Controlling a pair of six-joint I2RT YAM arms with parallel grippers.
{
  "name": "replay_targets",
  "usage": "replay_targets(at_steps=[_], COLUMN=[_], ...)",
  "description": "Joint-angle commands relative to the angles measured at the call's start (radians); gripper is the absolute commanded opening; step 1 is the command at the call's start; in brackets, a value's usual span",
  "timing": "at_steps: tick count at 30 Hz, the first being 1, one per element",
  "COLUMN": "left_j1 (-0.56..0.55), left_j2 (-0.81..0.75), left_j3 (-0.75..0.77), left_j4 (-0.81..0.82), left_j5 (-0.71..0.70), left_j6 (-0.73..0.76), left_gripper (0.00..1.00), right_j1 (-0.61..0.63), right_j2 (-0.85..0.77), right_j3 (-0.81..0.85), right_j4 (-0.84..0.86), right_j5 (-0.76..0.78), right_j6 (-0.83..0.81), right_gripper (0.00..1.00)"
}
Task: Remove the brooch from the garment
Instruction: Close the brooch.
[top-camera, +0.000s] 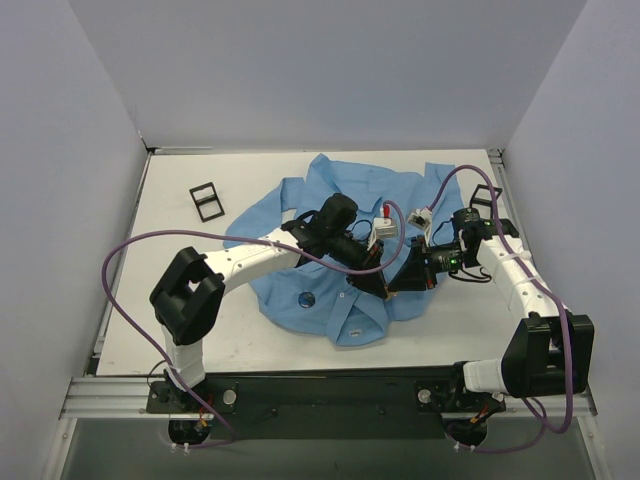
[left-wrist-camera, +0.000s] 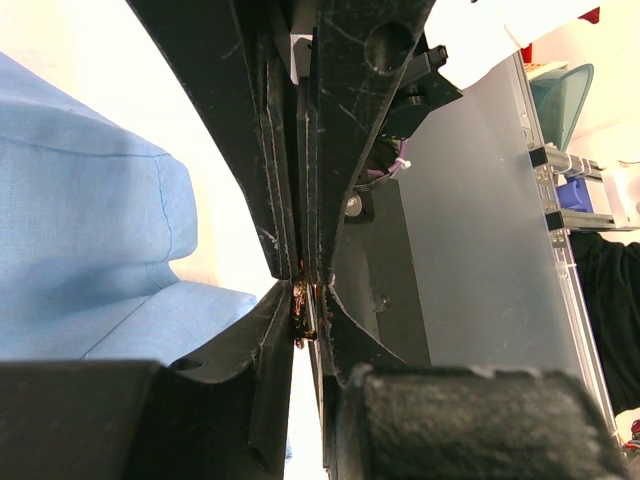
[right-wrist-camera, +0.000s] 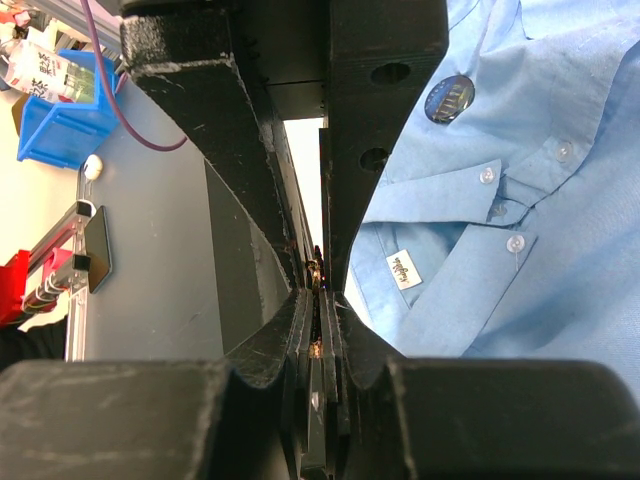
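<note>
**Brooch.** The brooch (top-camera: 307, 298) is a round disc lying flat, face up, on the front of the shirt (top-camera: 345, 185), close to the shirt's near edge. Being round, it shows no long axis. The right wrist view shows pale upright marks at its centre. It lies well to the left of both sets of fingertips, untouched, on the near side of the left forearm.

**Left gripper.** The arm of the left gripper (top-camera: 382, 287) rises from its base and stretches rightward across the shirt. The fingers slant down at the shirt's near right edge. The jaws stand almost together with a thin slit between them. A small brownish piece (left-wrist-camera: 303, 303) sits at the tips. Whether it is clamped cannot be told.

**Right gripper.** The arm of the right gripper (top-camera: 397, 283) is bent at the elbow and reaches leftward. The jaws are closed and meet the left fingers tip to tip.

**Clearance.** Bare table (top-camera: 240, 345) lies nearer than the grippers and to their right. One black frame (top-camera: 205, 200) lies far off to the left, beyond the shirt. Another black frame (top-camera: 485, 197) sits just behind the right wrist. Walls close in the far side and both flanks.
</note>
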Motion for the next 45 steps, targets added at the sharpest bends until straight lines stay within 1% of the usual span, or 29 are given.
replay_targets(at_steps=[1, 21, 27, 41, 44, 45], left_j1=[-0.008, -0.01, -0.017, -0.031, -0.031, -0.031], left_j2=[-0.001, -0.004, 0.004, 0.007, 0.004, 0.005], left_j3=[0.014, 0.017, 0.033, 0.045, 0.048, 0.049], left_j4=[0.007, -0.002, -0.044, -0.07, -0.073, -0.079], left_j5=[-0.019, -0.028, -0.042, -0.051, -0.043, -0.032], left_j6=[0.031, 0.041, 0.075, 0.084, 0.084, 0.084], left_gripper=[0.22, 0.22, 0.22, 0.23, 0.23, 0.25], right_j1=[-0.006, -0.009, -0.009, -0.007, -0.009, -0.009], right_j2=[-0.007, -0.015, -0.007, -0.007, -0.004, -0.003], right_j3=[-0.005, -0.008, -0.006, -0.006, -0.006, -0.005], right_j4=[-0.021, -0.021, -0.021, -0.02, -0.021, -0.02], right_j5=[-0.081, -0.084, -0.084, -0.086, -0.084, -0.084], right_j6=[-0.028, -0.028, -0.031, -0.031, -0.031, -0.03], right_gripper=[0.0, 0.0, 0.0, 0.0, 0.0, 0.0])
